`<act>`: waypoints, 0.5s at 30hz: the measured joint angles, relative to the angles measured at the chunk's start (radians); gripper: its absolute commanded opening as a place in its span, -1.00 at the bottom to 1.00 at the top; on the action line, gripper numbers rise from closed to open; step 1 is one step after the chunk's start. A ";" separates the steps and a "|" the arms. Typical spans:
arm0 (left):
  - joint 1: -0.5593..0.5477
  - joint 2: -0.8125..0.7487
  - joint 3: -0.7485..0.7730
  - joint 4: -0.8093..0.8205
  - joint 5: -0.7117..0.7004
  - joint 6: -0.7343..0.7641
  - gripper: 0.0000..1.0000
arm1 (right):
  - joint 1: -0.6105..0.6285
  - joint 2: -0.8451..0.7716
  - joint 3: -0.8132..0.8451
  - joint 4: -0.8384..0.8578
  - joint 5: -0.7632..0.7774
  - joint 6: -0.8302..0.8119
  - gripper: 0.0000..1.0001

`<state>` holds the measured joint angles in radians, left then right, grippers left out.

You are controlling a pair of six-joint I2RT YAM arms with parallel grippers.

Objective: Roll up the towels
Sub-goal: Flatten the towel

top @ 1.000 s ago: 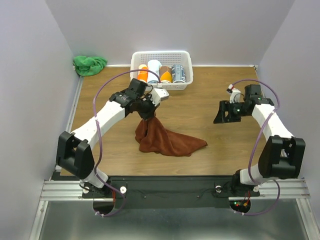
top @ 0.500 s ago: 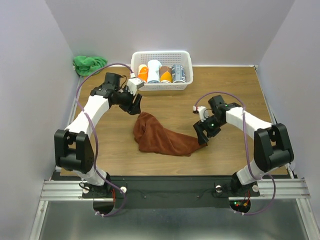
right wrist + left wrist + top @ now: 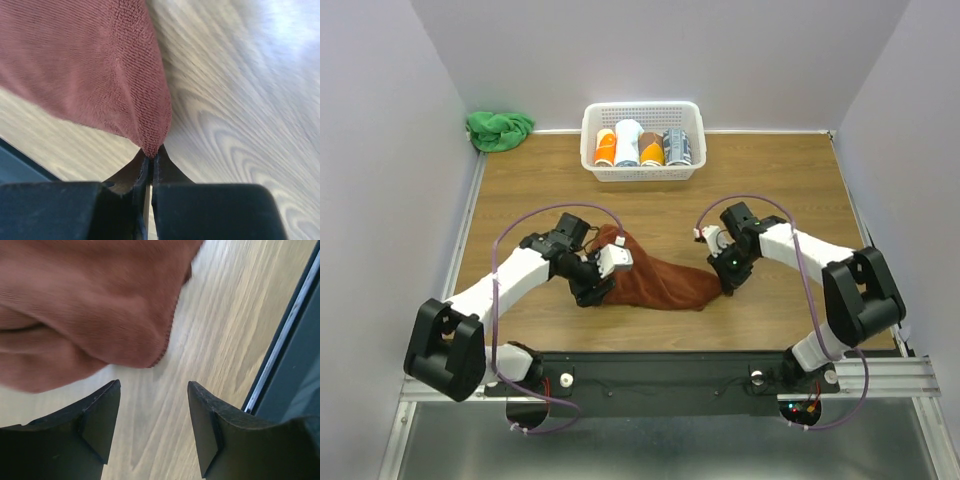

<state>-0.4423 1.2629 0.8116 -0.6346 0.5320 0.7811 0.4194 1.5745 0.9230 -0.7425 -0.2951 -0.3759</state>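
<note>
Right jaws pinch shut on a corner of the reddish-brown towel (image 3: 100, 65). Left jaws stand open, its other hem just ahead, seemingly single-layer through the blur. Advance, grip that edge, then stretch flat.

The desk (image 3: 770, 190) is a light-brown wood-grain top, closed in by pale walls at the left, right and far sides and ending in a dark strip along the near edge. Three things lie on it. A reddish-brown towel (image 3: 655, 280) sits crumpled in the near middle, stretched left to right, bunched and folded at its left end and tapering to a pointed corner at its right end. A white perforated basket (image 3: 642, 108) stands at the middle of the far edge, close to the back wall and well apart from that towel. A green towel (image 3: 500, 130) lies heaped in the far left corner, left of the basket and not touching it.
</note>
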 measured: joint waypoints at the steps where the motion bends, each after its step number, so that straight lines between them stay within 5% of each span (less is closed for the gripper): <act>1: -0.018 0.005 -0.024 0.011 -0.022 0.005 0.35 | 0.000 -0.021 0.000 0.000 0.002 0.008 -0.99; 8: -0.064 0.137 -0.037 0.159 -0.105 -0.023 0.36 | -0.002 -0.235 0.125 -0.001 0.006 0.097 -0.99; 10: -0.084 0.170 -0.037 0.203 -0.119 -0.048 0.21 | -0.006 -0.267 0.164 0.011 0.006 0.117 -0.99; 11: -0.090 0.183 -0.037 0.222 -0.124 -0.064 0.11 | -0.008 -0.277 0.176 0.016 0.006 0.126 -0.99; 14: -0.101 0.240 -0.010 0.279 -0.144 -0.128 -0.69 | -0.031 -0.289 0.197 0.018 0.008 0.150 -0.99; 15: -0.101 0.249 -0.002 0.291 -0.142 -0.139 -0.82 | -0.039 -0.289 0.197 0.018 0.008 0.157 -0.99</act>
<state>-0.5434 1.5124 0.8097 -0.3439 0.3897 0.6422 0.3805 1.2854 1.1202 -0.7250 -0.2874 -0.2192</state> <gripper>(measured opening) 0.343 0.037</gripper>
